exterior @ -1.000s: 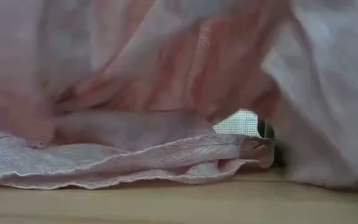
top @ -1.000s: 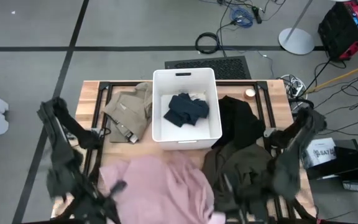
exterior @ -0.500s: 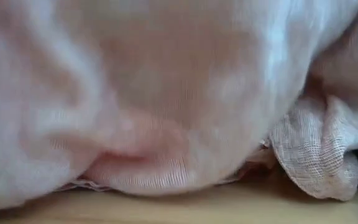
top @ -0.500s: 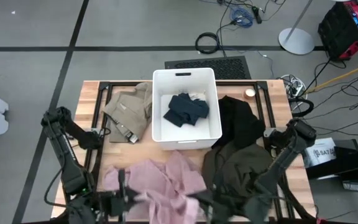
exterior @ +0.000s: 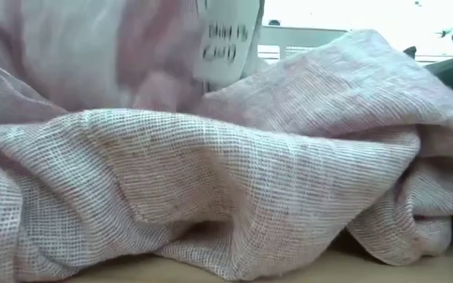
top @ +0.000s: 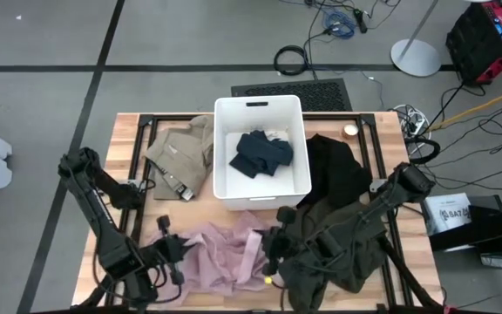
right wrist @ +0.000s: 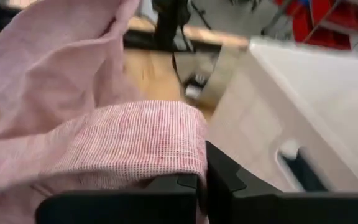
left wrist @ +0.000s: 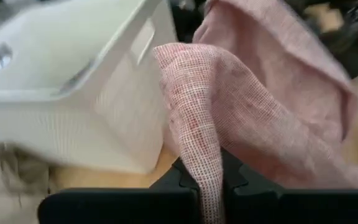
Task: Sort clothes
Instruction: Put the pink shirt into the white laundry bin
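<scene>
- The navy blue garment (top: 262, 153) already lies inside the white bin (top: 225, 179), the only piece sorted there, as far as I can judge
- The tan khaki garment (top: 181, 155) lies flat just beside the bin, on the left arm's side, touching its wall (whether that counts as its sorted place I cannot tell)
- The black garment (top: 334, 170) is heaped against the bin's opposite wall, and the dark olive green garment (top: 338, 240) sprawls near the bin's front corner on that side, partly under the right arm
- The pale pink garment (top: 225, 257) is the one in hand, bunched on the worktop (top: 133, 139) in front of the bin
- The left pincer (left wrist: 204, 180) is clenched on one fold of the pink cloth, in front of the bin
- The right pincer (right wrist: 201, 180) is clenched on another edge of the same cloth, near the bin's front wall
- By my reckoning one garment is done, one is being worked, and the olive and black still wait
</scene>
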Tool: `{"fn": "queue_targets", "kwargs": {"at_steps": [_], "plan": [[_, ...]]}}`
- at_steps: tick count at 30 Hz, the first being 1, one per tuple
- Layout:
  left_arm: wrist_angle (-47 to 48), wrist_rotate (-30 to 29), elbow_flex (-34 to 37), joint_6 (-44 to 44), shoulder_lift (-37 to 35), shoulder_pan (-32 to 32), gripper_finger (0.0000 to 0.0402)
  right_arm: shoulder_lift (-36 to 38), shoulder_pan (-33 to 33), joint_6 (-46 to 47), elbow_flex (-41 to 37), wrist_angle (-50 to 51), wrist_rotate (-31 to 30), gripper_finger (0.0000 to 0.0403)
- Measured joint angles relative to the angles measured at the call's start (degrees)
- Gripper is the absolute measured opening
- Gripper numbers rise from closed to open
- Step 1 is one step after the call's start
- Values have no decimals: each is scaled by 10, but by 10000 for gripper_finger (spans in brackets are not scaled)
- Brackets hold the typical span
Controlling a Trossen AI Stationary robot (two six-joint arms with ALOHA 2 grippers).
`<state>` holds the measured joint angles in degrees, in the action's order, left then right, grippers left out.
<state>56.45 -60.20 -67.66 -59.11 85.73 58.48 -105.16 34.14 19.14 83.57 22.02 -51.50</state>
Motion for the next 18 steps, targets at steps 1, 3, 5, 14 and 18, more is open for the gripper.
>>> {"fn": "queue_targets", "kwargs": {"at_steps": [1,3,5,14,18], "plan": [[-2,5,18,-22,0,0,13,0,-4,14,-14,-5,12,0],[-3,23,51,-65,0,-3,13,0,-11,37,-41,-13,45,0],[-4,53,78,-108,0,-8,13,0,-20,51,-64,-33,77,0],[-82,269,143,-156,1,-40,13,0,-57,72,-121,-119,216,0],[-88,289,144,-146,1,-45,13,0,-60,73,-122,-121,217,0]]}}
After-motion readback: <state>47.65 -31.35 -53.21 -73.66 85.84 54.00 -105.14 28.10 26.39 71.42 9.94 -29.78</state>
